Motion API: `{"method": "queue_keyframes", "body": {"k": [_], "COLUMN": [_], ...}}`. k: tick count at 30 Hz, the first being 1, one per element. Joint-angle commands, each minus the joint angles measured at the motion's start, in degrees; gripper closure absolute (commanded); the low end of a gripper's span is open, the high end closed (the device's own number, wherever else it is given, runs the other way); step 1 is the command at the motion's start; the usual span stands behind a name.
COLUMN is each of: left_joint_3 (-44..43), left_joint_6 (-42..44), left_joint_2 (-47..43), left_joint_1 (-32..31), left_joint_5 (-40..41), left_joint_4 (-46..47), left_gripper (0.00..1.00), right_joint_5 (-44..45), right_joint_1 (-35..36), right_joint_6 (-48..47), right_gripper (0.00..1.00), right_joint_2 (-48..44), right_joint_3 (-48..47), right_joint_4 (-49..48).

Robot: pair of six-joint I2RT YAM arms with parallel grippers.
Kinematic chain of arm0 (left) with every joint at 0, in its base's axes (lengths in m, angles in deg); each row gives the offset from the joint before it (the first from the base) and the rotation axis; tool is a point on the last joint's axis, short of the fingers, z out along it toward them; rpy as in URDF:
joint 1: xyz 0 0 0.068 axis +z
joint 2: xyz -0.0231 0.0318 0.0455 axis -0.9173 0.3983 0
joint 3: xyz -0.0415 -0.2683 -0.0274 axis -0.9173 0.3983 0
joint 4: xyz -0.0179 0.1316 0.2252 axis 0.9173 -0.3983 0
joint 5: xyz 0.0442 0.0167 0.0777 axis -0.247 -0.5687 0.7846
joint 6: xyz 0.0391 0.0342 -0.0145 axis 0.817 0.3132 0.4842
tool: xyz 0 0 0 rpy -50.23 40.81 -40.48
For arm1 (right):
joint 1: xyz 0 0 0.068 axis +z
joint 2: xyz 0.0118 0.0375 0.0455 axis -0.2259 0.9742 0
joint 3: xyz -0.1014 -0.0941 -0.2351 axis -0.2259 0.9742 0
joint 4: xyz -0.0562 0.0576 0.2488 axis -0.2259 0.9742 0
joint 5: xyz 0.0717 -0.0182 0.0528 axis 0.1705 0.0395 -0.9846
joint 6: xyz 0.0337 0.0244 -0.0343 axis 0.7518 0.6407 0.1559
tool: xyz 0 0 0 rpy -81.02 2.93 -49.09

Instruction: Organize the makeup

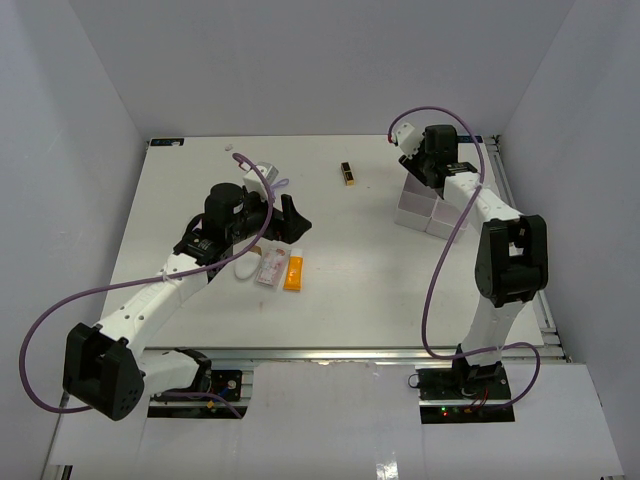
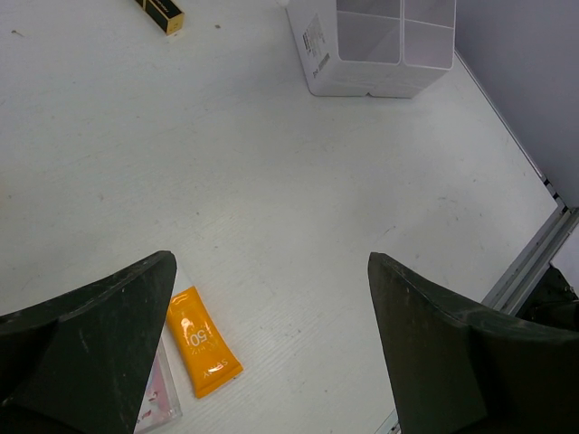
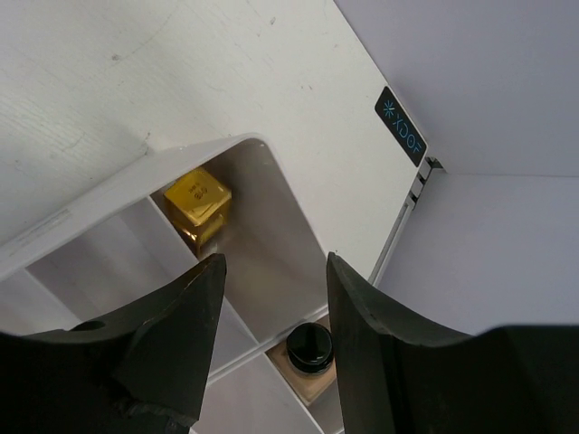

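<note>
An orange tube (image 1: 293, 273) (image 2: 204, 342) lies flat beside a pink packet (image 1: 270, 268) (image 2: 158, 402) and a white oval (image 1: 245, 270), mid-table on the left. A black-gold lipstick tube (image 1: 347, 172) (image 2: 161, 11) lies alone farther back. My left gripper (image 1: 290, 220) (image 2: 271, 271) hovers wide open above the table, just behind the orange tube. My right gripper (image 1: 415, 165) (image 3: 275, 267) hangs open and empty over the white tray (image 1: 415, 212) (image 3: 226, 145). One tray compartment holds a gold-topped lipstick (image 3: 197, 194). Another holds a beige bottle (image 3: 310, 348) with a black cap.
The tray (image 2: 317, 54) stands at the back right, near the right wall. A small white and purple item (image 1: 265, 172) lies beyond the left gripper. The table's metal edge rail (image 2: 529, 267) runs along the right side. Purple cables loop off both arms.
</note>
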Motion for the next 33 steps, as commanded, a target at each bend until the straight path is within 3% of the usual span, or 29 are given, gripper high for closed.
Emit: {"method": "queue_keyframes", "body": {"k": [1,3,7,9,13,18,22,29,33], "left_joint_3": [0.3,0.3,-1.3,-3.7,-13.1,-30.2,-36.2,-25.3,-11.8], "left_joint_6": [0.0,-0.5,-4.4,-7.2,-12.5,-14.4,-13.7,-5.1,0.3], "left_joint_2": [0.6,1.4,6.9,10.8,22.6,39.4,43.7,30.8,14.5], "left_joint_1": [-0.1,0.0,0.4,0.6,0.6,0.0,-0.1,0.0,0.3], "left_joint_5": [-2.4,-3.0,-6.3,-7.6,-6.0,-1.7,0.3,3.9,6.6], "left_joint_4": [1.0,1.6,3.0,2.9,1.4,-4.0,-6.4,-5.5,-5.2], "left_gripper": [0.02,0.02,0.09,0.15,0.29,0.28,0.21,0.1,0.05], "right_joint_5": [-5.3,-8.6,-35.5,-53.0,-65.6,-60.8,-52.2,-44.1,-31.6], "right_joint_1": [0.0,0.0,-0.5,-0.6,-0.8,-3.4,-3.6,0.9,5.2], "right_joint_6": [4.3,7.7,11.6,14.1,19.3,30.1,36.1,38.5,44.8], "right_gripper": [0.44,0.44,0.42,0.4,0.37,0.18,0.16,0.2,0.18], "right_joint_2": [-6.8,-10.0,-19.9,-25.1,-33.4,-42.4,-41.3,-23.5,-8.9], "right_joint_3": [-2.4,-2.6,0.2,8.1,22.5,33.7,35.0,19.3,5.6], "right_joint_4": [2.1,5.7,16.1,17.5,11.3,-0.6,-3.6,2.4,6.3]}}
